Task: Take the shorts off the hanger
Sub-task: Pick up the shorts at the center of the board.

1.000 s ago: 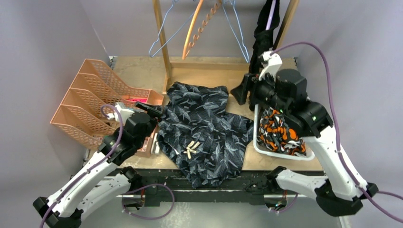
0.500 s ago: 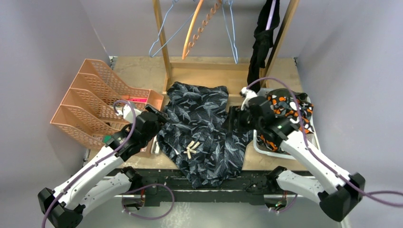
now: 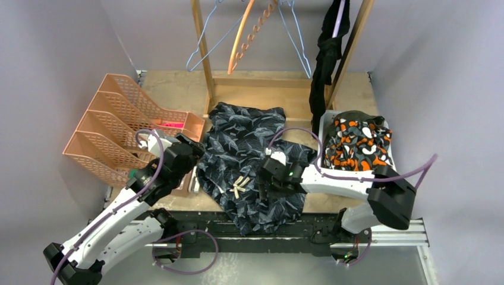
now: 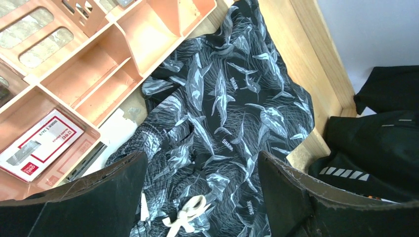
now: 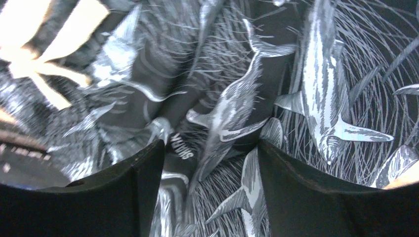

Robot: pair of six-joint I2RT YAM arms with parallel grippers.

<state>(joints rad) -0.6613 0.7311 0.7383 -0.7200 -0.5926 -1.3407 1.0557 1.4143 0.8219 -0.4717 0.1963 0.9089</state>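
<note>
A: Both grippers spread?
B: Yes. Left gripper [image 4: 201, 195] hovers at the left edge of the shark-print shorts [image 3: 255, 151], right gripper [image 5: 210, 165] low over them. Black shorts [image 3: 325, 50] hang on a purple hanger [image 3: 338, 16].

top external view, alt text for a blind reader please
Dark shark-print shorts lie spread across the table, with the right gripper low over them and the left gripper at their left edge. Black shorts hang on the rack behind; orange camouflage shorts fill a white bin.
</note>
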